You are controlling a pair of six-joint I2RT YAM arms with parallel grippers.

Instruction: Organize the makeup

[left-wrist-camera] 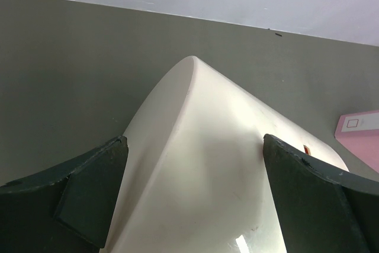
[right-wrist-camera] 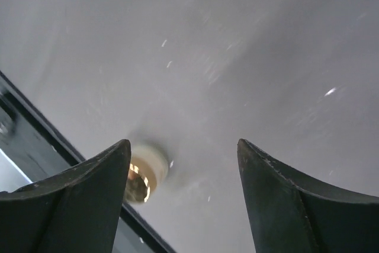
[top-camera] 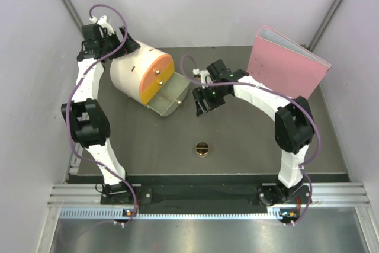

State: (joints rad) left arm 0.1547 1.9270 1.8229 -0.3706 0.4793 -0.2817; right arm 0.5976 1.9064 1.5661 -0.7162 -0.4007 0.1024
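One piece of makeup shows: a round gold compact (top-camera: 202, 149) lying flat on the dark table, near the front middle. In the right wrist view the compact (right-wrist-camera: 145, 173) sits just beyond my left fingertip. My right gripper (top-camera: 201, 108) (right-wrist-camera: 183, 144) hovers behind it, beside the pulled-out drawer (top-camera: 167, 100), open with nothing between its fingers. My left gripper (top-camera: 126, 44) (left-wrist-camera: 194, 139) stands open wide at the back of the cream cylindrical box (top-camera: 135, 70) (left-wrist-camera: 207, 164), one finger on each side of its curved wall. The other makeup is out of view.
The box lies on its side with its orange-yellow front (top-camera: 155, 77) facing the right arm. A pink binder (top-camera: 289, 63) stands upright at the back right. Grey walls close in the table (top-camera: 249, 146) on the left, the back and the right.
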